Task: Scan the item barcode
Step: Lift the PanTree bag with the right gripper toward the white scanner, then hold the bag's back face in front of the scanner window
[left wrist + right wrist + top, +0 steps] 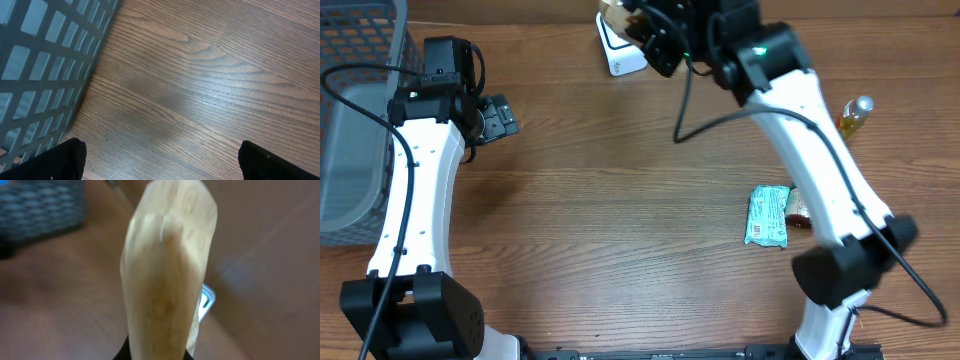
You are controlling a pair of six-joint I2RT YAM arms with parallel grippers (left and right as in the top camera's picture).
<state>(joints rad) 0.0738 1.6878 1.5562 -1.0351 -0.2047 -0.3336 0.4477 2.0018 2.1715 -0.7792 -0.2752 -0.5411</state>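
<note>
A pale beige packet (613, 12) is the item, held up at the far middle of the table. My right gripper (645, 35) is shut on it, just above a white barcode scanner (620, 55). In the right wrist view the beige packet (165, 270) fills the centre, blurred, and rises out of my right gripper (155, 355). A corner of the scanner (206, 300) shows behind it. No barcode can be made out. At the left, beside the basket, my left gripper (500, 115) stands wide open; the left wrist view shows only bare wood between the jaws of that gripper (160, 160).
A grey mesh basket (350, 130) stands at the left edge, its wall (45, 65) close to the left gripper. A green packet (768, 216) and a reddish item (798, 207) lie by the right arm. A small yellow bottle (855, 115) lies at the right.
</note>
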